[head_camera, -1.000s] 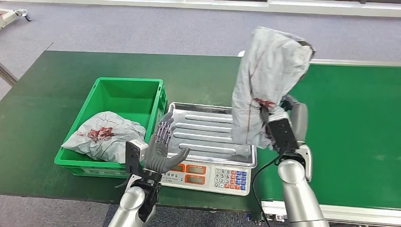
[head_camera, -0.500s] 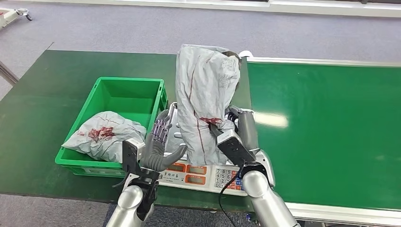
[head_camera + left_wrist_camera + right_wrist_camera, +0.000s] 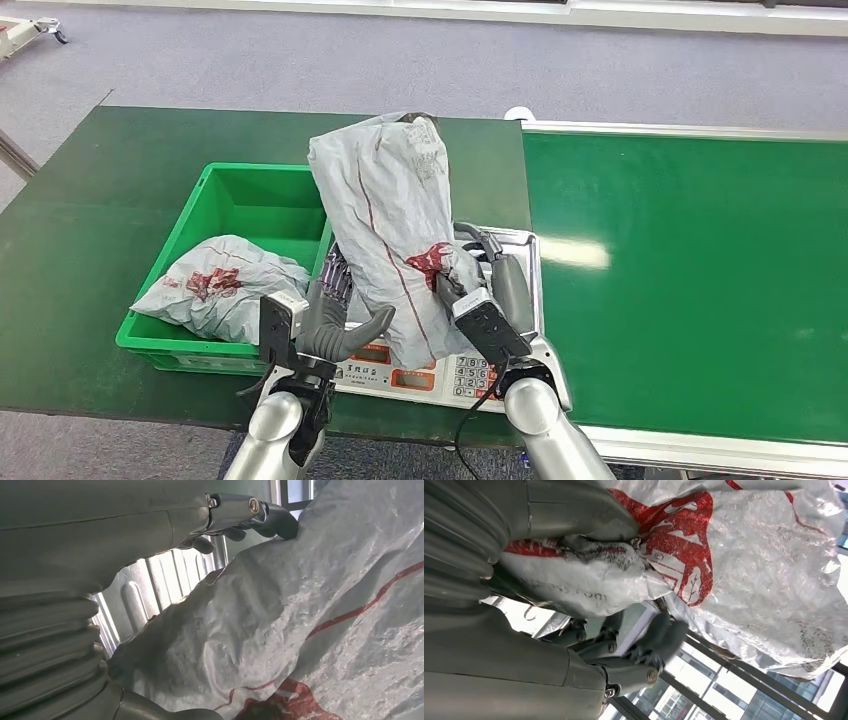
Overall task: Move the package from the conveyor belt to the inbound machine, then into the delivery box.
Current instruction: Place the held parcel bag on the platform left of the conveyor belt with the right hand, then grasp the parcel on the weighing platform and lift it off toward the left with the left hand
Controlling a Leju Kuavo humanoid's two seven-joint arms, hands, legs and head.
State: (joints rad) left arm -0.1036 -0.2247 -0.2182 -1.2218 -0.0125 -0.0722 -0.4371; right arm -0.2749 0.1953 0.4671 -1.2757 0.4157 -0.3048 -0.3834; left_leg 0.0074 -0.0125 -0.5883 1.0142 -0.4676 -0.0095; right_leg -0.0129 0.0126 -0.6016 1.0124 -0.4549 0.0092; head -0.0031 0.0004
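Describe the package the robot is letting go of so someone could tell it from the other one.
Start at the silver weighing scale between the green crate and the conveyor belt. Over its tray the right hand is letting go of a tall grey package. Unlike the crumpled package in the crate, it stands upright, just being released.

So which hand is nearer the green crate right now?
Left. The left hand hovers open at the green crate's near right corner, beside the scale. The right hand is letting go of the package over the scale, farther right.

A crumpled grey poly-bag package (image 3: 392, 230) with red print is being released upright over the scale's steel tray (image 3: 520, 243), tilted toward 11 o'clock.
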